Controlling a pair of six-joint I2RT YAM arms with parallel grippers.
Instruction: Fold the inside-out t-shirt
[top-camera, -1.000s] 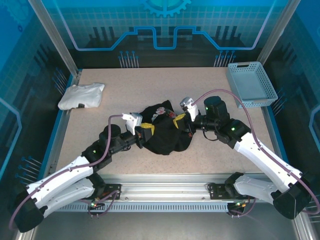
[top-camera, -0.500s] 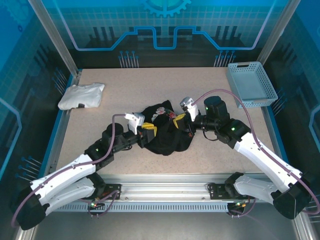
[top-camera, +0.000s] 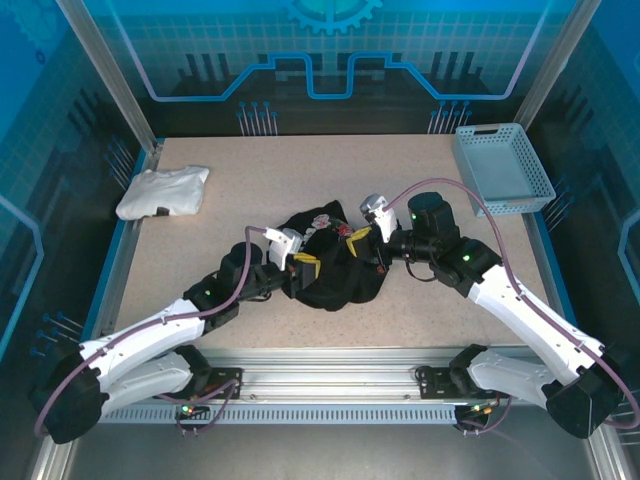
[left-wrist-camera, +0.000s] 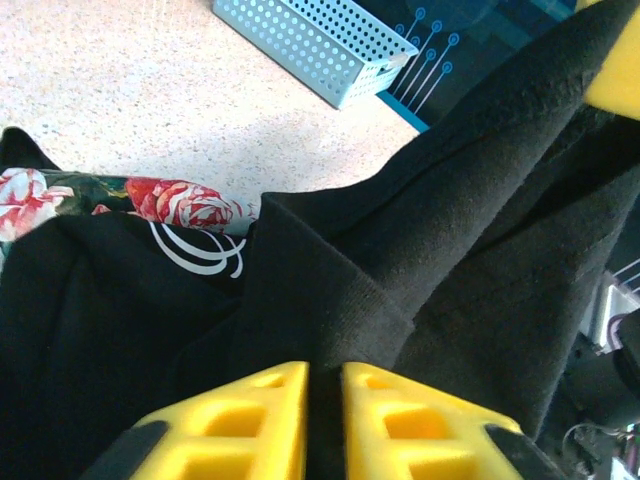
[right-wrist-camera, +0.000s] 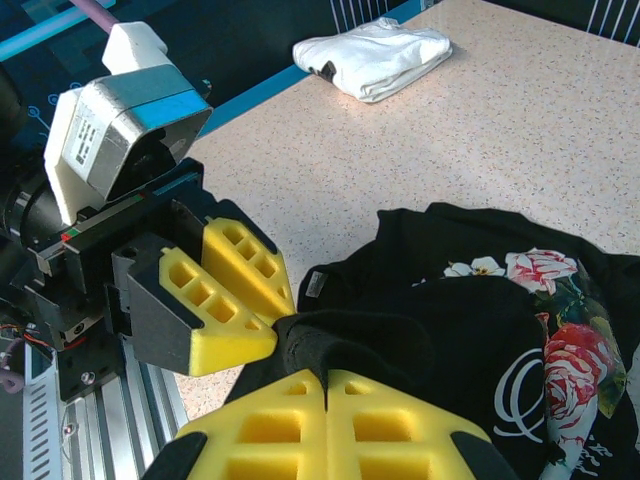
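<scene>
**Item inspected.** The inside-out t-shirt (top-camera: 335, 268) lies bunched in a dark heap at the middle of the worktop (top-camera: 300, 170), between the two arms. Floral print and white script show on the far part of the heap. The near part is plain black.

**Left fingers (left-wrist-camera: 255, 420).** Slightly open, closing on a fold of the black cloth at the heap's left edge. The left wrist view shows the fabric in the narrow slot between them. From there it rises in a taut ridge toward the upper right.

**Right fingers (right-wrist-camera: 270, 425).** Pressed fully together at the heap's far right side. A rolled black fold sits right at their tips and appears to be caught there, though the fold itself hides the exact bite. In the right wrist view the left fingers reach the same fold just beside them.

**Other items.**
- A white folded garment (top-camera: 163, 190) rests near the worktop's far left edge, well apart from the shirt.
- A blue perforated basket (top-camera: 502, 167) stands at the far right corner, also well apart.
</scene>
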